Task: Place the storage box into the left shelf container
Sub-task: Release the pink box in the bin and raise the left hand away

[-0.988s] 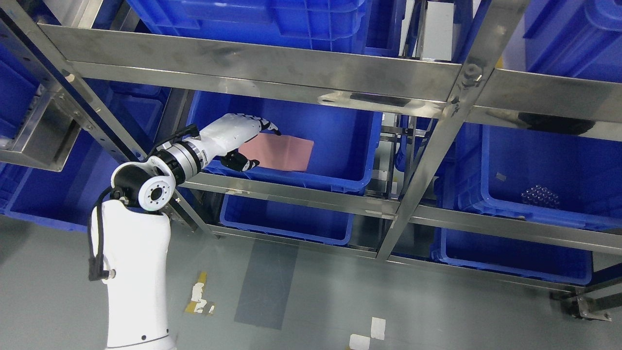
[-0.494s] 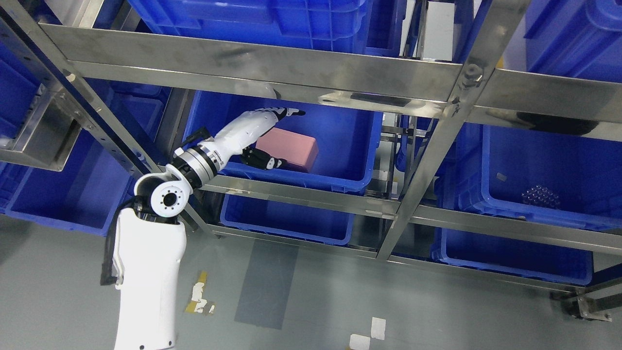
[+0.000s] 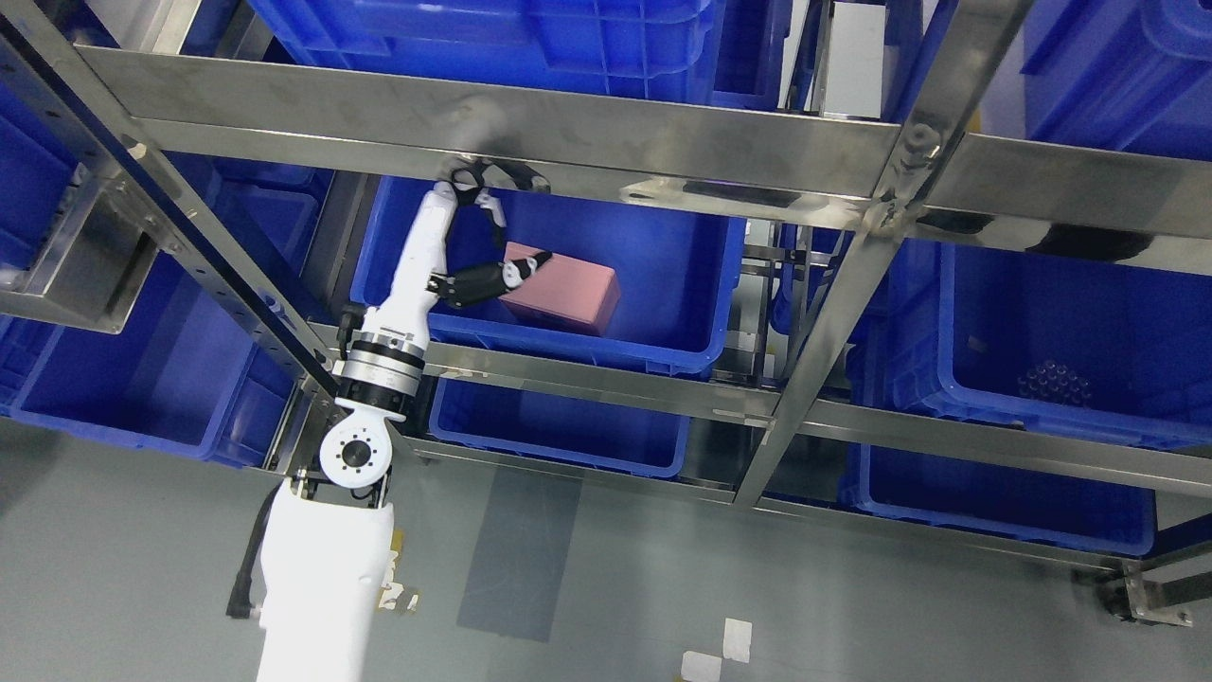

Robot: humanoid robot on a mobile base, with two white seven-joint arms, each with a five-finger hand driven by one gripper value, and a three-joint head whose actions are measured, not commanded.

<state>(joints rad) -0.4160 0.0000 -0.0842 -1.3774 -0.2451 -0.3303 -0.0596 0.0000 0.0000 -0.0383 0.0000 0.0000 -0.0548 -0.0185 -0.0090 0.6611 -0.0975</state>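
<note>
One pink storage box (image 3: 566, 289) in blue container (image 3: 663, 355) — left hand (image 3: 464, 237) open beside it

This looks like a warehouse or factory storeroom. A stainless-steel shelf rack (image 3: 530, 118) with bolted uprights carries rows of identical blue plastic bins (image 3: 1042, 313) on several levels, and it stands on a grey industrial floor (image 3: 587, 587) marked with worn patches of tape (image 3: 720, 649).
</note>
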